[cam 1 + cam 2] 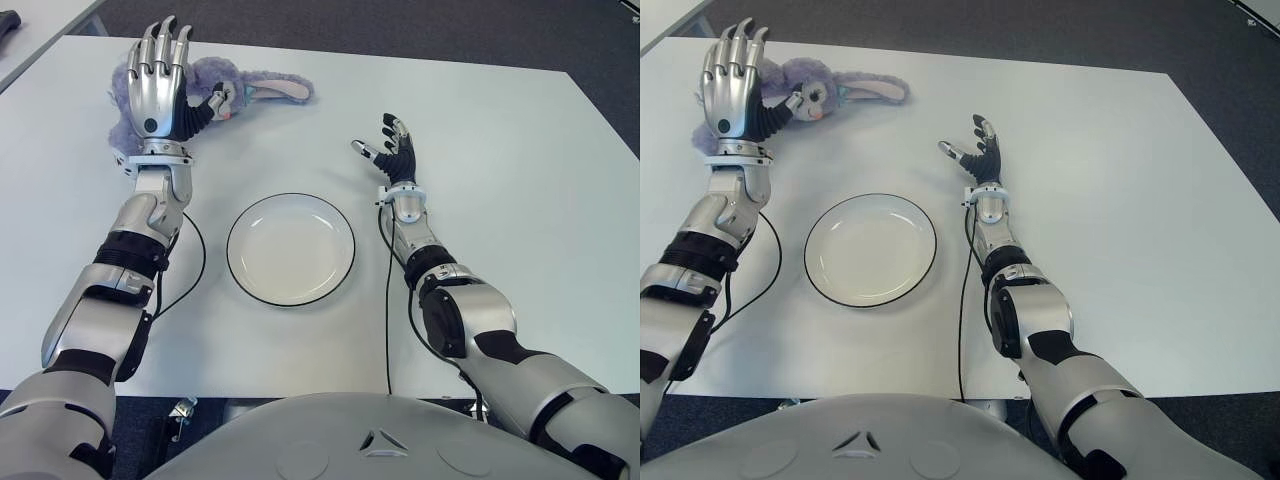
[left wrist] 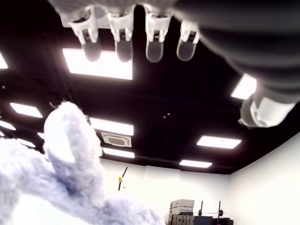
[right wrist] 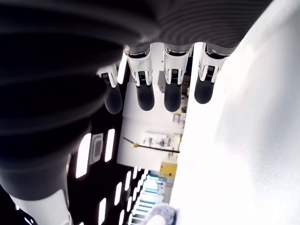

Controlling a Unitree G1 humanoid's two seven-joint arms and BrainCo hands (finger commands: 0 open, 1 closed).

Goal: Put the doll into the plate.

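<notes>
The doll, a purple plush rabbit with long ears, lies on its side at the far left of the white table. My left hand stands upright just in front of it, fingers spread and straight, holding nothing. In the left wrist view the fingers are extended above the doll's fur. The white plate with a dark rim sits nearer to me, at the table's middle, with nothing in it. My right hand is raised to the right of the plate, open, its fingers straight.
Thin black cables trail from both wrists across the table, one curving past the plate's left side. A second table's corner with a dark object shows at the far left. Dark floor surrounds the table.
</notes>
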